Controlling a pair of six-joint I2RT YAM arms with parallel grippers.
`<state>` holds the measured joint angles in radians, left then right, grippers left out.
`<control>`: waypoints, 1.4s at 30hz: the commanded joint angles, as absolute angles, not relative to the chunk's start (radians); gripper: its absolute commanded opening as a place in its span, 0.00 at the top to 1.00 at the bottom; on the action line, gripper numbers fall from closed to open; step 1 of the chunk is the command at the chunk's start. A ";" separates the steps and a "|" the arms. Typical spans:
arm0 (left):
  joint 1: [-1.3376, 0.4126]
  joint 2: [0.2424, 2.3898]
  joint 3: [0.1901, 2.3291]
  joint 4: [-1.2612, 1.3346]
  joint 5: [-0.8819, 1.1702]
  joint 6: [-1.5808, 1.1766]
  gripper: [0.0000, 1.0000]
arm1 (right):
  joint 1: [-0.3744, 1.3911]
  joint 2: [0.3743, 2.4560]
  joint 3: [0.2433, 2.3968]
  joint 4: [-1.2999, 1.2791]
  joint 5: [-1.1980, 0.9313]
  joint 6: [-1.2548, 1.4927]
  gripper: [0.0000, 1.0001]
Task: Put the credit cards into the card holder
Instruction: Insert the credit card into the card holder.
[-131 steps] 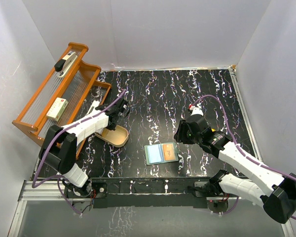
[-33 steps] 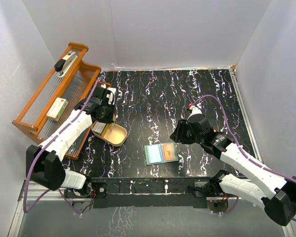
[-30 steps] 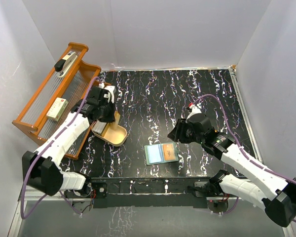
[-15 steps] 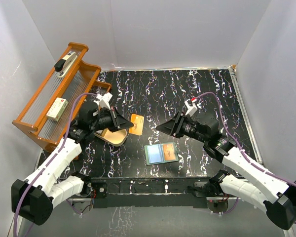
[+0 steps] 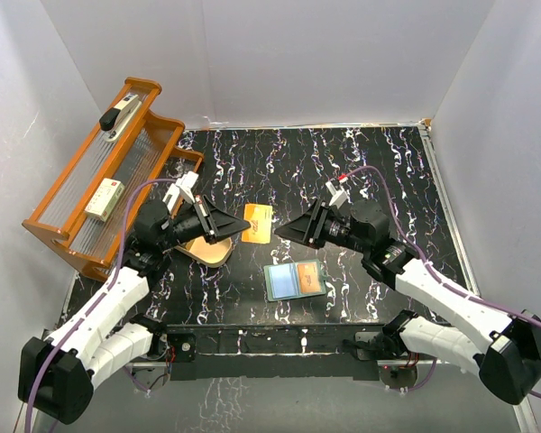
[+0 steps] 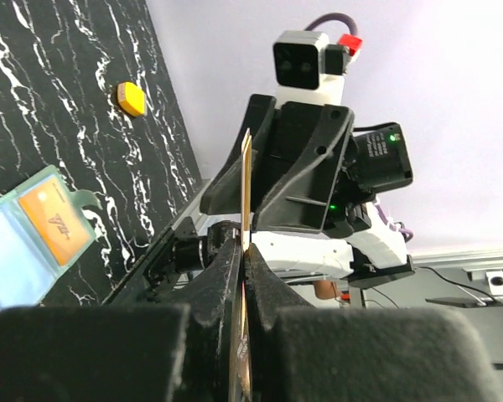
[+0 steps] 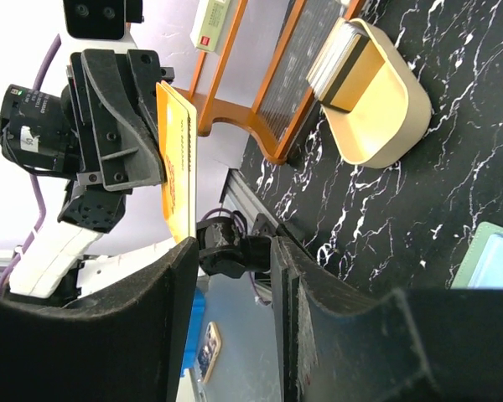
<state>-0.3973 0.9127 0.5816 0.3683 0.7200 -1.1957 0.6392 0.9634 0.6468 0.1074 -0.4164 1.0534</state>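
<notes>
The left pincer (image 5: 241,230) is clamped on the left edge of an orange card (image 5: 257,223), its fingers (image 6: 235,272) pressed together with the card sticking out sideways from them, raised in the air above the middle of the worktop (image 5: 361,162). Facing it from the other side, just beside the card's free edge, the right pincer (image 5: 285,230) has its jaws apart with nothing between them. From its own wrist view the card sits ahead of the gap, not yet inside it. This looks like a hand-over from one arm to the other, caught before the second grip is made. Below the two, near the middle of the worktop's near edge, the card holder (image 5: 294,280) lies spread open with its teal inside up. One pocket appears to carry an orange card already, while the other looks pale blue; whether that one is filled is hard to tell. Toward the left edge sits a tan dish (image 5: 218,256), and the right wrist view shows several more cards (image 7: 339,65), pale ones and a dark one, standing on edge inside it. A wooden rack (image 5: 95,180) runs along the left edge. Judged from this, the task is in its early part: perhaps one card is stowed, one is in the air, and the stack in the dish has yet to be moved.
</notes>
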 commanded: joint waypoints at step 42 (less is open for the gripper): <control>-0.463 0.893 0.727 0.115 0.748 -1.012 1.00 | 0.641 0.839 0.649 -0.004 -0.408 0.879 1.00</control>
